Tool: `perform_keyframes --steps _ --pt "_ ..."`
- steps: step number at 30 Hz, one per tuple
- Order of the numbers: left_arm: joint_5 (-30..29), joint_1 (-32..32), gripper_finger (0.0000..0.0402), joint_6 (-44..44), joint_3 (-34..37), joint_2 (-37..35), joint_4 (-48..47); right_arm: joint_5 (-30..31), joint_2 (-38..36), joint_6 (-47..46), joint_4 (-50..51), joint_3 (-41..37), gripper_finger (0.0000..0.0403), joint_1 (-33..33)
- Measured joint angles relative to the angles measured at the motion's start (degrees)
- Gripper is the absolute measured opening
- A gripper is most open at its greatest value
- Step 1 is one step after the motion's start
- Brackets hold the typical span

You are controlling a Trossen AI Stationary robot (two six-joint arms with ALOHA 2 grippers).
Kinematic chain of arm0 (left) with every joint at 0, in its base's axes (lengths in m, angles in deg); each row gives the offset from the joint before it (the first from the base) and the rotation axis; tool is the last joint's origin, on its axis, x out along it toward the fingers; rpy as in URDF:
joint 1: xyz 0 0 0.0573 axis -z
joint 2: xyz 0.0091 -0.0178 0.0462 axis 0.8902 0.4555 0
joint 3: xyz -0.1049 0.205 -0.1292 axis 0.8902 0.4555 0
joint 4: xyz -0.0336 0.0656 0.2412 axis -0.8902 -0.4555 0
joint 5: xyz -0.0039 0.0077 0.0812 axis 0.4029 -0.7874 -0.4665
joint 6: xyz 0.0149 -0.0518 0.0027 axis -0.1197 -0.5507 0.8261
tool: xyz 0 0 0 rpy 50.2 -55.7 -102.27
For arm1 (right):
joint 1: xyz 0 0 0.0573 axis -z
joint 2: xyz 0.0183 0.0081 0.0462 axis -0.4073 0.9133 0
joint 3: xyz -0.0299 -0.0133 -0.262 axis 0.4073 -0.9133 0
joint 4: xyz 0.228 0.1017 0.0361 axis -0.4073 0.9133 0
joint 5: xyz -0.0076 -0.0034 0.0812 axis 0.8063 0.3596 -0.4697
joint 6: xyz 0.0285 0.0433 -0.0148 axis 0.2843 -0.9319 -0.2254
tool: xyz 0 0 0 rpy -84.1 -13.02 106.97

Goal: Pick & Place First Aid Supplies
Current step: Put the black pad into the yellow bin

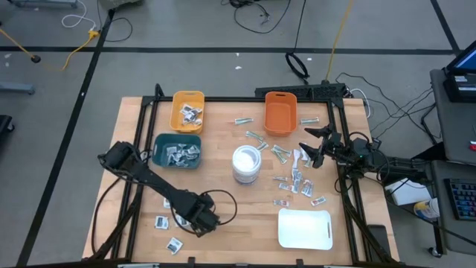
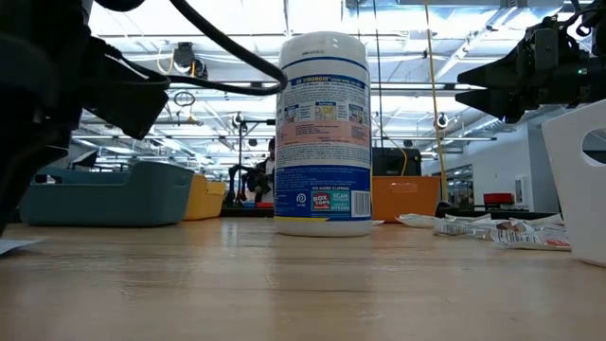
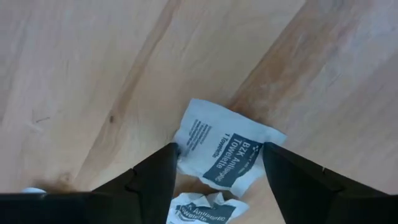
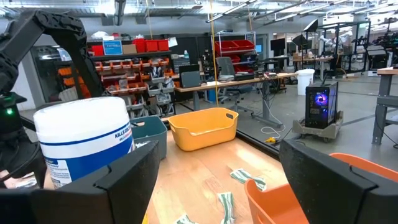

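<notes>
Near the table's front left, my left gripper (image 1: 199, 219) points down, open, over a white towelette packet (image 3: 231, 154) with a dark printed label, lying flat on the wood. Its two fingers stand on either side of the packet. A second such packet (image 3: 200, 210) lies just beside it, and more packets (image 1: 161, 222) rest nearby. Other first aid supplies (image 1: 297, 180) lie scattered at the right of the table. My right gripper (image 1: 309, 149) waits open and level at the table's right side, above the supplies, with nothing between its fingers. My left gripper comes at the towelette packet from above, pointing down, one finger (image 3: 163, 174) by the packet's edge (image 3: 185, 144) and the other off its opposite side. Whether either finger touches the packet I cannot tell. The packet lies flat on the table.
A white wipes canister (image 1: 246, 164) stands mid-table. A teal bin (image 1: 158, 146) and a yellow bin (image 1: 178, 100) hold packets at the far left; an orange bin (image 1: 280, 113) sits at the far middle. A white tray (image 1: 305, 228) lies near the front right.
</notes>
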Motion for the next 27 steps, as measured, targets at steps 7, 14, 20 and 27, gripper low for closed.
perform_keyframes --steps 7,14,20,27 --pt "0.75 -0.09 0.0141 2.39 0.02 0.0 0.05 -0.01 0.0 0.0 0.0 0.0 0.0322 0.01" --pt "0.82 -2.39 0.0028 1.9 0.13 -1.38 -0.03 -0.01 -0.01 0.0 0.0 0.0 0.0321 0.0" --pt "3.45 -5.53 0.0019 2.45 0.12 -7.02 -0.57 -0.02 0.0 -0.01 0.0 -0.01 0.0323 0.0" --pt "3.54 -9.4 0.001 5.6 0.11 -14.77 -6.04 -0.01 0.0 0.01 0.0 -0.01 0.0323 0.02"
